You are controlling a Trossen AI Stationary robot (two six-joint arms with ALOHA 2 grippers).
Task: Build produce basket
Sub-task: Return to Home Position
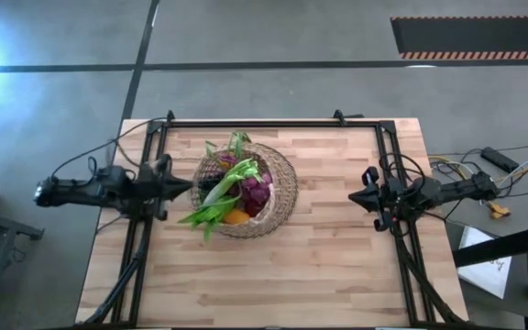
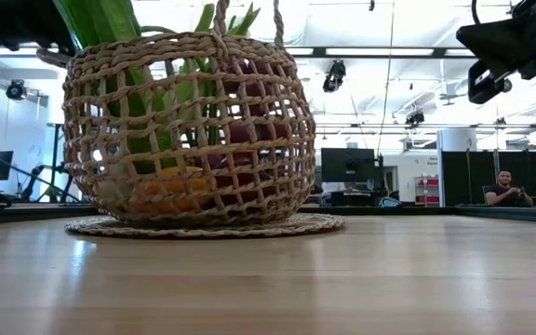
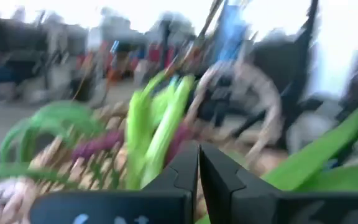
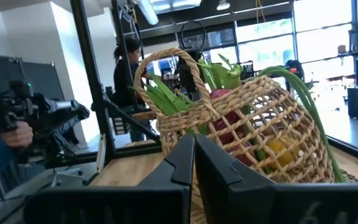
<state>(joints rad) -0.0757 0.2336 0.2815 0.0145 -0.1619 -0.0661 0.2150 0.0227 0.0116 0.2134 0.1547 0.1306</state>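
Wooden table (image 2: 361, 279), basket (image 1: 290, 180) holding leek (image 1: 231, 178), red onions, orange piece (image 1: 235, 217)

The pale wooden table (image 1: 319, 257) stands on a grey concrete floor (image 1: 246, 37) crossed by a dark line. A dark mat (image 1: 470, 32) with a striped edge lies on the far side. The bright hall beyond holds a hanging lamp (image 2: 335, 76), dark monitors (image 2: 347, 166), tall windows (image 4: 272, 43) and a seated person (image 2: 504, 189).
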